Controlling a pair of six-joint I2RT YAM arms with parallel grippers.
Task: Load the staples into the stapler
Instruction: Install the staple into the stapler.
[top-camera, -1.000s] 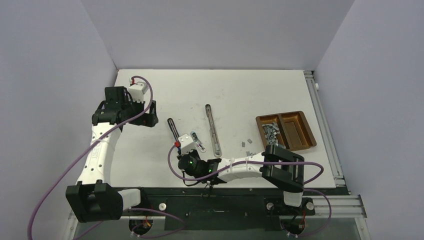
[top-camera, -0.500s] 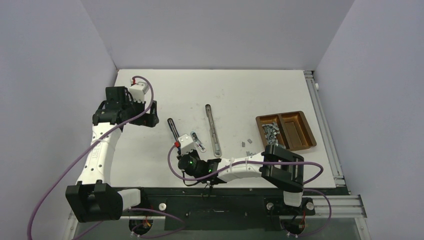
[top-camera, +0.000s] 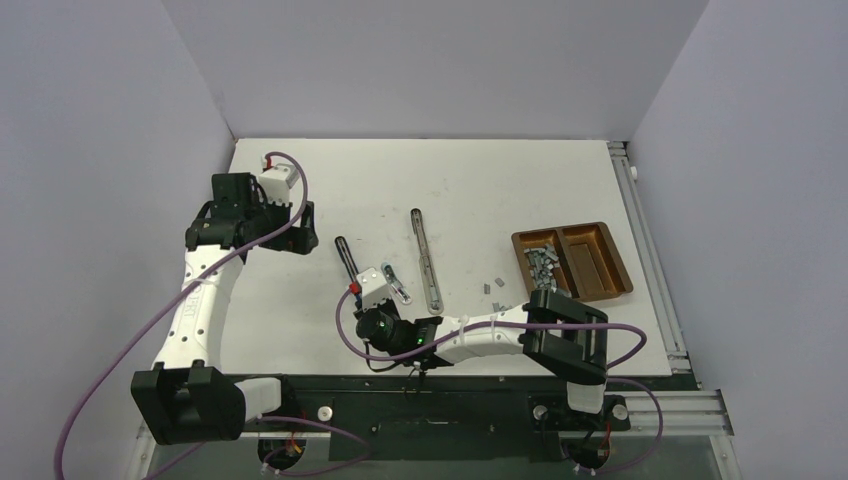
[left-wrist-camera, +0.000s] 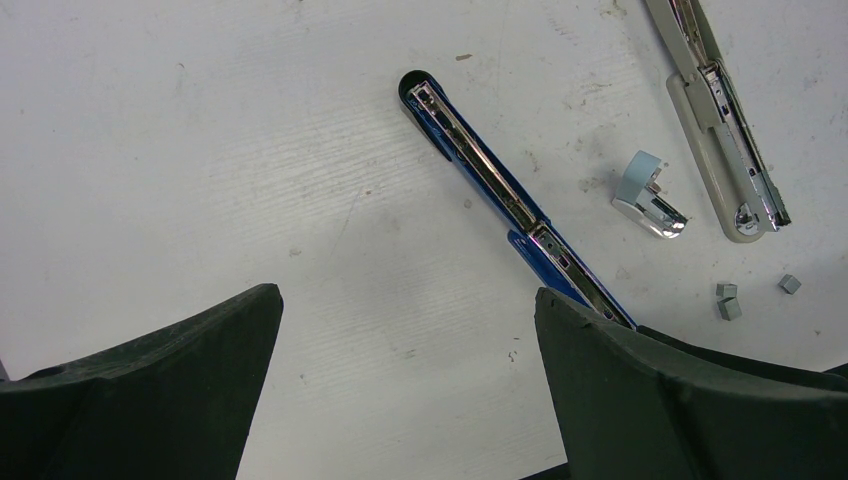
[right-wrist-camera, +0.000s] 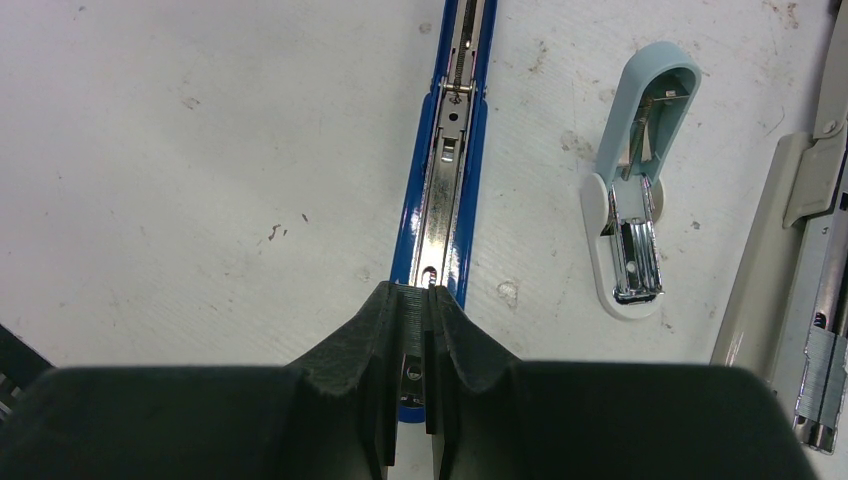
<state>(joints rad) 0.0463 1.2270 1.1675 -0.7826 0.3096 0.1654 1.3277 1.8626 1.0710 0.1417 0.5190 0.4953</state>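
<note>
The right gripper (right-wrist-camera: 428, 305), fingers (right-wrist-camera: 395, 330) nearly together, holds a grey strip of staples over the near end of the blue stapler (right-wrist-camera: 447, 170). The beige stapler (right-wrist-camera: 765, 260) is cut by the frame's right edge; from overhead, the staples (top-camera: 540, 262) in the tray (top-camera: 619, 258) are too small to separate.

bare table (right-wrist-camera: 200, 150) left of blue stapler (right-wrist-camera: 455, 130), pale stapler (right-wrist-camera: 640, 150) and grey stapler (right-wrist-camera: 790, 250) crowd its right

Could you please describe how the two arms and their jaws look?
The left arm and right arm have white shells, black joint housings and a purple cable each. A green light glows near the right wrist. The jaws are black wedges.
</note>
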